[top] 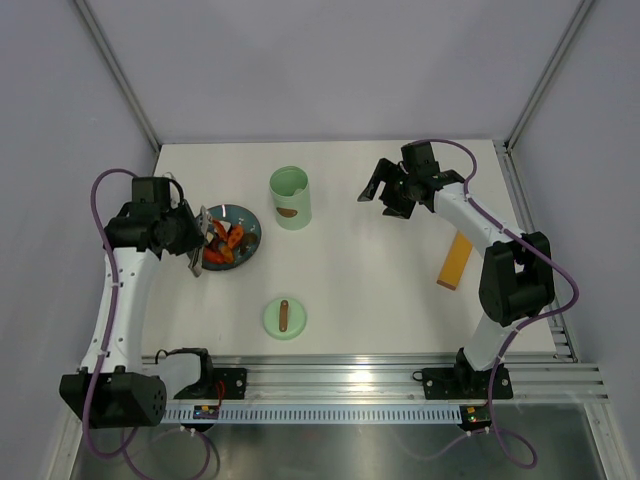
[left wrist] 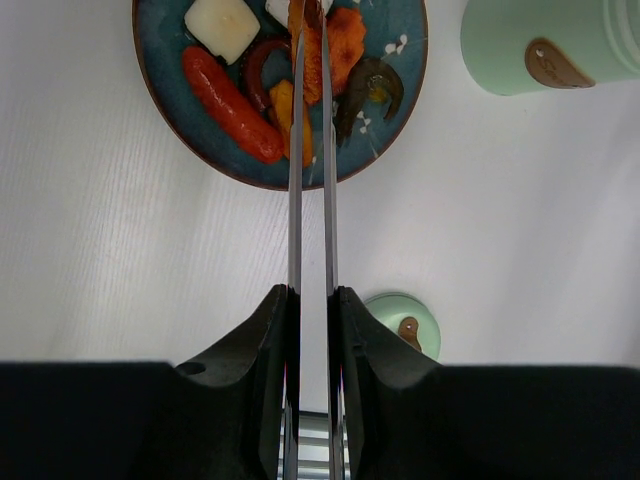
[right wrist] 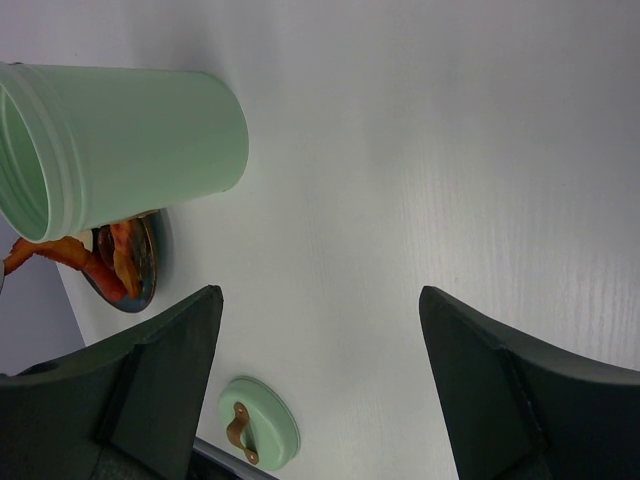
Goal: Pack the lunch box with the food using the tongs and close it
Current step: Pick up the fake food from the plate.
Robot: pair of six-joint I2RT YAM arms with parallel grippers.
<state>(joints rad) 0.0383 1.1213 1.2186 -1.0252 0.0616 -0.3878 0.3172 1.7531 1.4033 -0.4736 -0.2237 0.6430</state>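
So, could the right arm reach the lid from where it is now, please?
Probably yes: the right pincer is open and empty, and only bare table lies between it and the lid, which sits apart from the lunch box.

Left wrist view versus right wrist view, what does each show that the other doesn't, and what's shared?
Only left wrist: the left fingers clamped on the tongs. Only right wrist: the right fingers spread wide, nothing between them, and the open mouth of the lunch box. Both: the blue plate with orange food, the lunch box, and its lid lying apart.
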